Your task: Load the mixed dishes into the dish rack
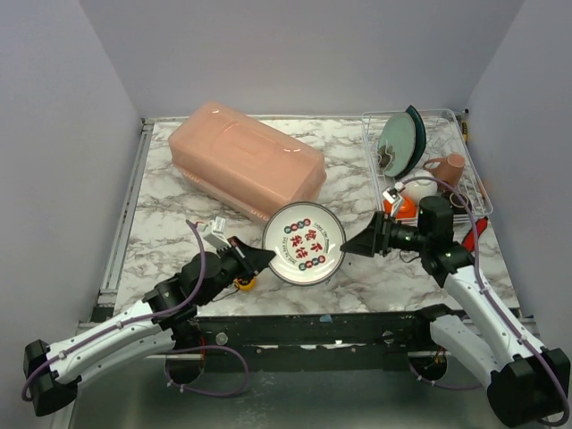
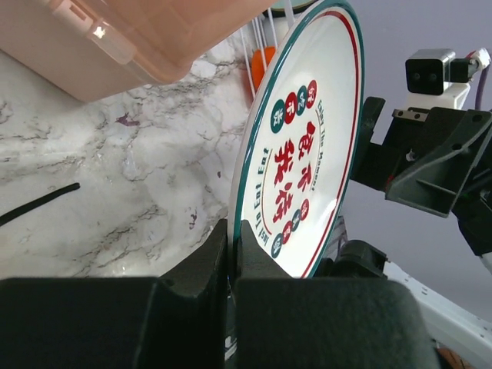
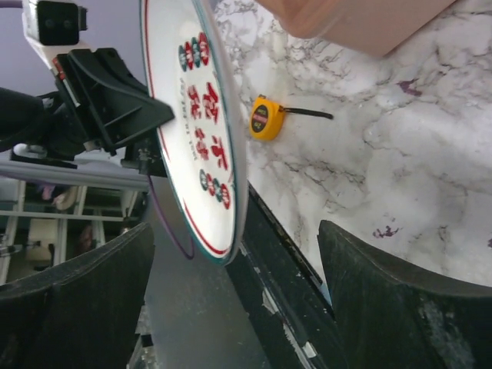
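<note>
1. The round patterned plate (image 1: 304, 243), white with a teal-and-red rim and red characters on its face, is near the middle of the marble tabletop's (image 1: 170, 223) near edge. It is held tilted between the two arms.
2. The left gripper (image 1: 261, 257) is clenched on the plate's left rim. In the left wrist view its dark fingers (image 2: 200, 269) pinch the edge tightly.
3. The right gripper (image 1: 351, 243) faces the opposite rim with its jaws spread wide and grasping nothing. In the right wrist view its fingers (image 3: 84, 300) stand far apart, with the plate's edge in line with the gap and touching neither finger.
4. The wire dish rack (image 1: 370, 152) sits in the far right corner of the tabletop, beyond the right gripper.
5. Inside the rack, a teal-edged plate (image 1: 400, 141) leans upright at the far end, a pinkish mug (image 1: 447, 168) lies on its side near the right wall, and an orange bowl (image 1: 404, 208) sits at the near end.
6. A big pink plastic tub (image 1: 246, 161) lies upside down and slanted across the far middle of the tabletop, just beyond the held plate.
7. A yellow tape measure (image 3: 265, 118) lies at the near edge, beneath the left gripper.
8. A red-handled tool (image 1: 476, 231) shows beside the right arm, near the rack's near right corner.
</note>
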